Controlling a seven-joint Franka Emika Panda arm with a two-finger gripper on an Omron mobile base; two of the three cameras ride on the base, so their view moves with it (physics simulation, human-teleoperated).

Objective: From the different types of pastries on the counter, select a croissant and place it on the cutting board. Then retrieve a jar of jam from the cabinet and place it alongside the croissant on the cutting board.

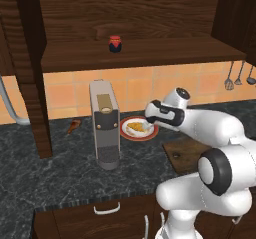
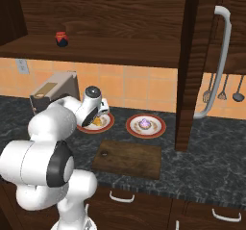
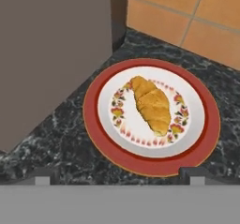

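We hang the claw (image 3: 120,174) open and empty above the croissant (image 3: 151,104), which lies on a red-rimmed plate (image 3: 206,138) on the kitchen counter. It looks light and flaky (easily crushed), so we'd pinch gently across its thick middle.

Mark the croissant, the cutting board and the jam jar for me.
croissant (image 3: 151,105): hand view, middle of its crust, on the plate.
cutting board (image 2: 129,159): right base view, bare centre of the board.
jam jar (image 1: 115,44): left base view, its dark body, on the cabinet shelf.
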